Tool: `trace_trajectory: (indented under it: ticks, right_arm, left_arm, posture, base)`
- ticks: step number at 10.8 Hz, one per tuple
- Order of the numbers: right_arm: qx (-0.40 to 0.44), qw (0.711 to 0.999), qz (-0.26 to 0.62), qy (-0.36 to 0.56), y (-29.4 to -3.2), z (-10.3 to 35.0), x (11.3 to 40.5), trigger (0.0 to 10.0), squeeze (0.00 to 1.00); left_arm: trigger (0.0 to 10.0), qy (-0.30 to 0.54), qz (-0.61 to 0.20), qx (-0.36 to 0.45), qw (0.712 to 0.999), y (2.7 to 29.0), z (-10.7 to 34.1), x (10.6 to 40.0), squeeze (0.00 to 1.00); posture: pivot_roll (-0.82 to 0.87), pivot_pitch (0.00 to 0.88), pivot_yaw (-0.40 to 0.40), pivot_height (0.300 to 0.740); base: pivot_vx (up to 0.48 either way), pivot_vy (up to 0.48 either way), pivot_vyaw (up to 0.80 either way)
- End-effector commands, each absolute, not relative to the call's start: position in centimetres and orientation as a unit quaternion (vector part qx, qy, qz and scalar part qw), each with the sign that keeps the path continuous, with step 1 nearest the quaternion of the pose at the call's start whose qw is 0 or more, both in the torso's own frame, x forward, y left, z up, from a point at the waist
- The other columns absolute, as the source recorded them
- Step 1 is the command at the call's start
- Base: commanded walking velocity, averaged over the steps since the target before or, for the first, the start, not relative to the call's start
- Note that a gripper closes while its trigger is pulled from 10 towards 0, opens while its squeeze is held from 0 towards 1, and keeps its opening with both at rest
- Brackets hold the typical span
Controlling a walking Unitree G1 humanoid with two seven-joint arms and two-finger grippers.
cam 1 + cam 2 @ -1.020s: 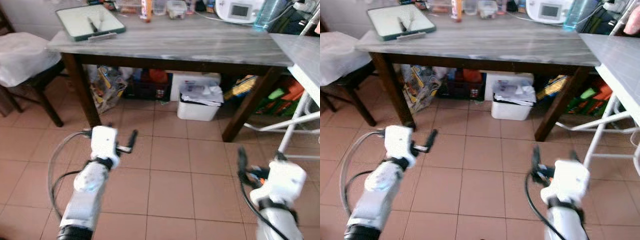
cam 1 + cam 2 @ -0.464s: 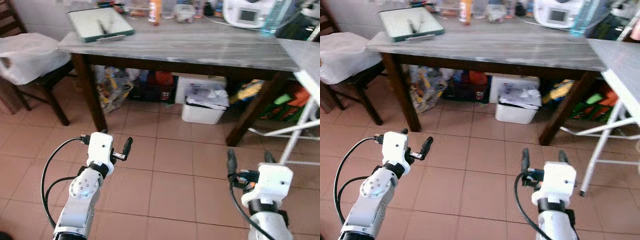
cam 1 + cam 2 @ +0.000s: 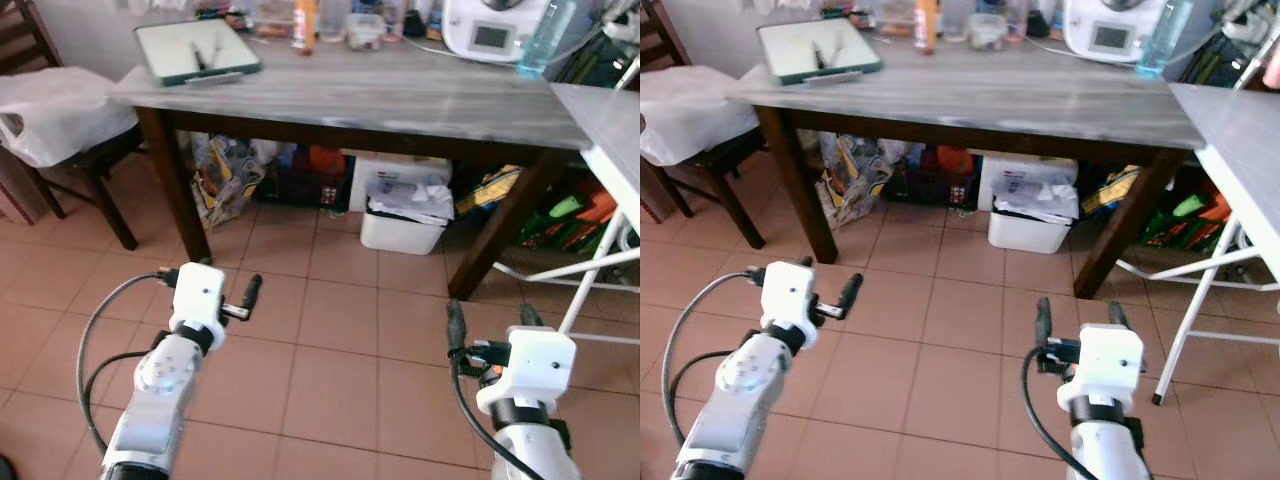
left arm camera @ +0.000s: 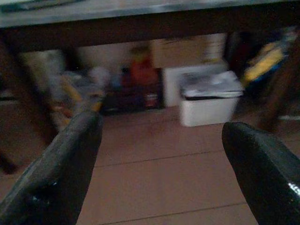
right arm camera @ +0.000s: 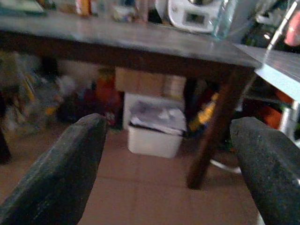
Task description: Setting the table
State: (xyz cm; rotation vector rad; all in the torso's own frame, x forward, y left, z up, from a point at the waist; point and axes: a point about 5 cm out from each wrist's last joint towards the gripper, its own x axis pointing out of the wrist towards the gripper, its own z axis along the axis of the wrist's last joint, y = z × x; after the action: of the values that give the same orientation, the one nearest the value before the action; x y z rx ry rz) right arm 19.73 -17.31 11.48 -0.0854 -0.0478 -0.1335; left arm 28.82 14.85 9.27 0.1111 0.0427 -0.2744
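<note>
A long grey-topped table (image 3: 380, 95) with dark legs stands ahead of me. On its far left corner lies a green-rimmed tray (image 3: 170, 35) with cutlery (image 3: 200, 58) on it. My left gripper (image 4: 161, 124) is open and empty, held at about tabletop height over the tiled floor, short of the table's left leg. My right gripper (image 3: 488, 310) is also open and empty, over the floor in front of the table's right leg (image 5: 211, 136). The left is about level with the tabletop, the right above it, and both touch nothing.
Jars and an orange bottle (image 3: 300, 15), a white appliance (image 3: 490, 25) and a clear bottle (image 3: 535, 40) line the table's far edge. A white bin (image 3: 404, 210), bags and boxes sit underneath. A chair with a white bag (image 3: 60, 110) stands left, a white folding table (image 3: 610, 120) right.
The whole view has shifted as the camera moved, and more of the tabletop's far edge shows now. Both arms keep about the same pose with their grippers open.
</note>
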Motion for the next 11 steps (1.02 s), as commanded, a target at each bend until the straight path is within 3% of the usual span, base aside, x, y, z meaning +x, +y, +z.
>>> trace_trajectory:
  ticks: [1, 11]
  right_arm:
    - [-0.042, 0.997, -0.066, -0.021, -17.26, 11.45, 19.76, 10.0, 0.0]
    - [-0.038, 0.997, -0.062, -0.018, -16.81, 11.05, 20.01, 10.0, 0.0]
  left_arm:
    - [10.0, 0.025, -0.141, 0.061, 0.988, 14.92, 9.24, 28.85, 0.0]
    - [10.0, 0.03, -0.149, 0.072, 0.986, 14.4, 8.98, 28.96, 0.0]
  posture:
    - [0.11, 0.107, -0.033, 0.74]
    - [0.11, 0.105, -0.025, 0.74]
  base:
    - [0.0, -0.326, 0.0]
    - [0.0, -0.33, 0.0]
